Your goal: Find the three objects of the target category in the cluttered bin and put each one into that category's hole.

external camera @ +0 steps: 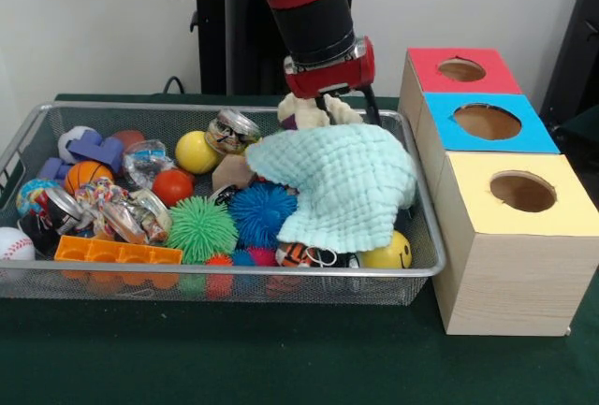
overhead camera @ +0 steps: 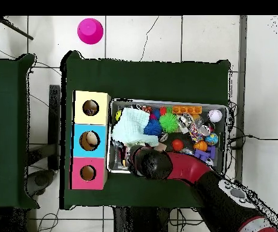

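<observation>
**Gripper down at far right of bin, over a pale toy**

The gripper [external camera: 329, 104] sat low at the far right corner of the wire bin [external camera: 28, 143], beside a cream soft toy [external camera: 304, 111] just behind the mint cloth [external camera: 342, 185]. The fingers were apart, not clamped on the toy. Target category unclear. Judgement: close on a target item first, then lift straight up, clear of the cloth so it does not drag, then carry right to the box [external camera: 487, 237] and centre over the correct hole before release.
</observation>
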